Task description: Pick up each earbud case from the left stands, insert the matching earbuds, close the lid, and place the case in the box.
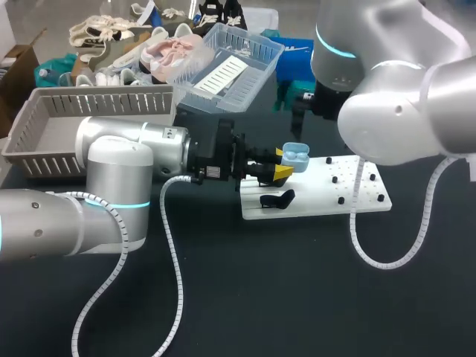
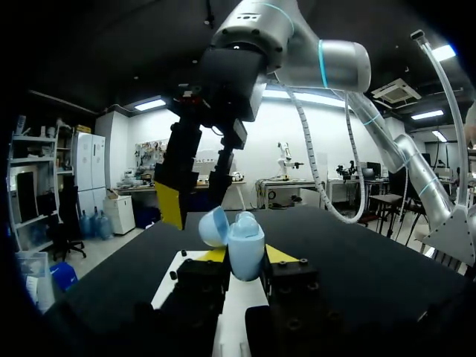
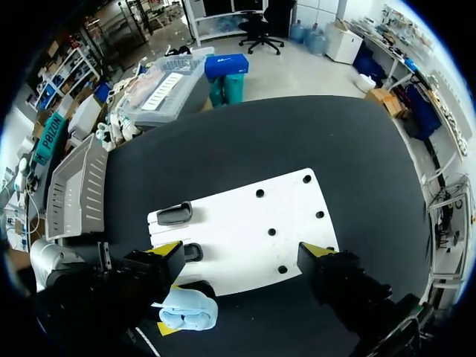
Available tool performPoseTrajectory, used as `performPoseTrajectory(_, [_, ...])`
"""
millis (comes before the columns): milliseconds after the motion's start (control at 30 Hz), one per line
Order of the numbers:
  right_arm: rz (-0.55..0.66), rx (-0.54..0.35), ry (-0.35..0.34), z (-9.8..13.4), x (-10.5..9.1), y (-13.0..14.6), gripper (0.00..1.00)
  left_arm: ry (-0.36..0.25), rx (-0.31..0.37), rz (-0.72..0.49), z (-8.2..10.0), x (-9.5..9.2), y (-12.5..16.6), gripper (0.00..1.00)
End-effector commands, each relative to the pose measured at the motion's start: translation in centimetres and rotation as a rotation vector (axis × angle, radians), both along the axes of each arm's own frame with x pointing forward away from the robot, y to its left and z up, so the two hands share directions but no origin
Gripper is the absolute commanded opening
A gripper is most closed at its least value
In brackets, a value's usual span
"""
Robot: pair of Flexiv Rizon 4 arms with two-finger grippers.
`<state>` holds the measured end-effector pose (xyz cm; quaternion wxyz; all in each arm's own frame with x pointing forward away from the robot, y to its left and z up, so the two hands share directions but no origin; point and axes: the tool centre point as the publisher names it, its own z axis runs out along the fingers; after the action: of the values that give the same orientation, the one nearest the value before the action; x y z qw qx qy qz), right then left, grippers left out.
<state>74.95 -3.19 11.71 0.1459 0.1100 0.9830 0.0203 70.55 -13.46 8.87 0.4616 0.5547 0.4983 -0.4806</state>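
Near the black stand (image 1: 277, 198), left gripper (image 1: 283, 164) pinches blue case (image 1: 295, 155); right gripper (image 3: 240, 251) hangs spread above.

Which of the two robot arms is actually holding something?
The left arm: its jaws clamp the light blue earbud case, lid open. The right arm has its jaws wide apart above the white board, empty.

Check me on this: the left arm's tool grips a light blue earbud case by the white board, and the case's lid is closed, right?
Not quite: the lid is open, not closed. The left wrist view shows it swung back from the light blue earbud case. The rest holds: the left tool grips it by the white board.
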Motion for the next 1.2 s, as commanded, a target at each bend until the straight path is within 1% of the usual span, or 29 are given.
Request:
performPoseTrajectory(33, [0.001, 0.002, 0.016, -0.4, 0.0, 0.1, 1.00, -0.001, -0.001, 0.002, 0.0, -0.1, 0.0, 0.00])
performPoseTrajectory(467, [0.027, -0.009, 0.058, 0.5, -2.6, 0.1, 1.00, -0.001, -0.001, 0.002, 0.0, -0.1, 0.0, 0.00])
performPoseTrajectory(633, [0.032, -0.014, 0.065, 0.4, -3.0, 0.1, 1.00, -0.001, -0.001, 0.002, 0.0, -0.1, 0.0, 0.00])
performPoseTrajectory(900, [0.031, -0.013, 0.057, 0.5, -3.3, 0.1, 1.00, -0.001, -0.001, 0.002, 0.0, -0.1, 0.0, 0.00])
performPoseTrajectory(1067, [0.006, -0.005, 0.006, 1.0, -3.1, -0.1, 1.00, -0.001, -0.001, 0.002, 0.0, -0.1, 0.0, 0.00])
performPoseTrajectory(1133, [-0.010, 0.009, -0.023, 1.3, -2.9, -0.3, 1.00, -0.001, -0.001, 0.002, 0.0, -0.1, 0.0, 0.00])
performPoseTrajectory(1200, [-0.028, 0.041, -0.041, 1.7, -2.8, -0.7, 1.00, -0.001, -0.001, 0.002, 0.0, -0.1, 0.0, 0.00])
